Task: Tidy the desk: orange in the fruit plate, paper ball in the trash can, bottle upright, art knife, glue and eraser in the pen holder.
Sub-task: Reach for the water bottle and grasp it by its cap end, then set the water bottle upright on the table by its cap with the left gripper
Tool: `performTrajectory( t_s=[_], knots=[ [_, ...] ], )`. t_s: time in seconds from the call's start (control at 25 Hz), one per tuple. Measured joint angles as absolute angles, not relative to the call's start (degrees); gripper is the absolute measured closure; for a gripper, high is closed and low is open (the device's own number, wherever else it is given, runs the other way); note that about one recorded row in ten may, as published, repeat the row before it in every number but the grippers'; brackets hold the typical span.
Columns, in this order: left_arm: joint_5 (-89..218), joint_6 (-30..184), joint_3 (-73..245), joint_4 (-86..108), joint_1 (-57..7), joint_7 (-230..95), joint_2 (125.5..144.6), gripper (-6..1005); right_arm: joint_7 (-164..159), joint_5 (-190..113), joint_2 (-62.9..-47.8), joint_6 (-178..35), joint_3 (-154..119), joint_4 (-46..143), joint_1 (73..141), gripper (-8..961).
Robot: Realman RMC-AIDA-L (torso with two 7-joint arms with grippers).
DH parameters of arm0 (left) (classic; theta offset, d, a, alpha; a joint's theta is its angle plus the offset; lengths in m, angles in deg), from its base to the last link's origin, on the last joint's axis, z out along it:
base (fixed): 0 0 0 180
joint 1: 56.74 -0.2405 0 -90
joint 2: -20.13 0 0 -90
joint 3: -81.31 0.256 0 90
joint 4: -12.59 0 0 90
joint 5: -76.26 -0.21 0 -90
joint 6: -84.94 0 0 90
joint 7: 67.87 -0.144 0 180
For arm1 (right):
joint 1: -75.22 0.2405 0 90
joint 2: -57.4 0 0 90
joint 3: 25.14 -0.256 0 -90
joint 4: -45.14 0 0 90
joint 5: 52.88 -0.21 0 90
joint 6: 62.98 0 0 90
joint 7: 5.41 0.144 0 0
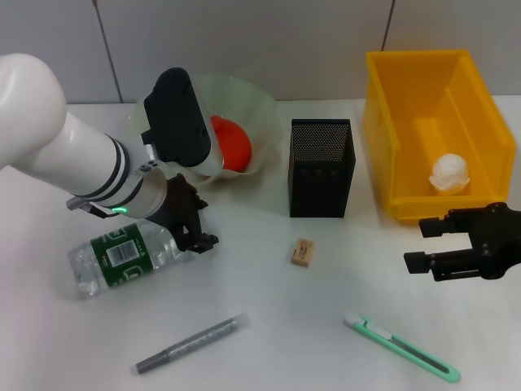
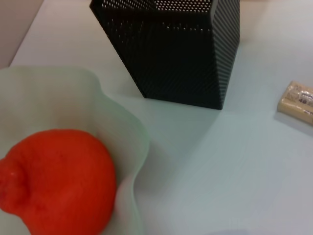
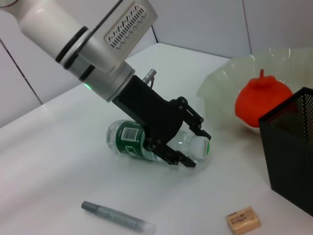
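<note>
On the bench [image 1: 269, 326], the left claw [image 1: 194, 226] straddles the neck of the one lying bottle [image 1: 122, 257] with fingers spread, not yet clenched; a shallow bite could let the round bottle roll or slip while being tipped upright. The right claw [image 1: 425, 244] hangs released beside the one trash can [image 1: 407, 130] (paper ball [image 1: 450, 173] inside). One each: orange [image 1: 232, 142] in fruit plate [image 1: 252, 102], pen holder [image 1: 321, 167], art knife [image 1: 403, 349], glue [image 1: 187, 344], eraser [image 1: 302, 252].
</note>
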State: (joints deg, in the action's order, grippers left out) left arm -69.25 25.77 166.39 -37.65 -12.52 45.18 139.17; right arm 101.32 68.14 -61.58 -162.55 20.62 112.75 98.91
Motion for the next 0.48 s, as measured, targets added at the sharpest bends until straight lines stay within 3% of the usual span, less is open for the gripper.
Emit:
performTrajectory(
  t_s=[0.2,0.44,0.48],
  knots=[
    [-69.0,25.8,166.9,-38.0,-12.8,45.1,139.24,450,102.2,68.2,-61.52,-163.2,20.6,114.7,98.5,211],
    [-68.2,26.7,169.0,-41.7,-15.5,45.1,139.24,536,102.6,68.0,-61.71,-164.3,20.6,116.7,97.8,215],
    [-64.9,26.4,168.5,-49.8,-21.1,45.2,138.93,550,102.6,68.0,-61.69,-164.5,20.6,116.8,97.8,216]
  ],
)
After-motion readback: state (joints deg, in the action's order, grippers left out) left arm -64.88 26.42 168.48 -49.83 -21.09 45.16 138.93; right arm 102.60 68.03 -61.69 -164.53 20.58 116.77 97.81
